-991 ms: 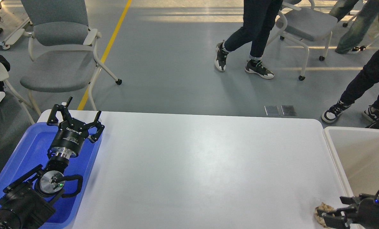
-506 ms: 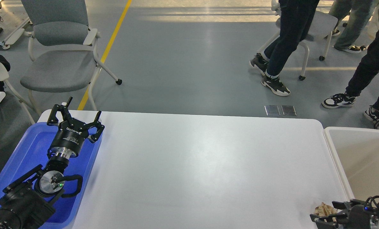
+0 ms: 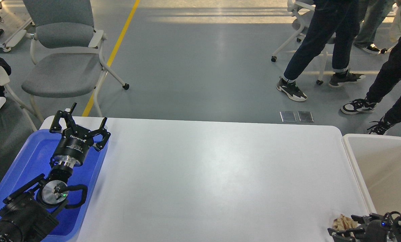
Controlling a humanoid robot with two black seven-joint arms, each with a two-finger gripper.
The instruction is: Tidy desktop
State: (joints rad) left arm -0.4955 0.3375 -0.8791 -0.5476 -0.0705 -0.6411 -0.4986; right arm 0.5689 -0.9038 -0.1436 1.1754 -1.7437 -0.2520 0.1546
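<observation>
The desktop [image 3: 214, 174] is a wide white tabletop with rounded corners. A small crumpled tan wad [image 3: 343, 222] lies on it near the front right corner. My right gripper [image 3: 342, 225] comes in low at the bottom right. Its two fingers stand apart on either side of the wad, and I see no squeeze on it. My left gripper [image 3: 80, 123] is open and empty. It hovers over the far right rim of the blue tray [image 3: 35, 151] at the table's left end.
An off-white bin [image 3: 382, 168] with a raised rim stands against the table's right end. A grey chair [image 3: 62, 64] stands beyond the far left corner. People walk on the floor beyond the far right.
My right gripper has come down, and the wad now shows lighter and more exposed. The people behind have walked to the right. My left arm has not moved.
</observation>
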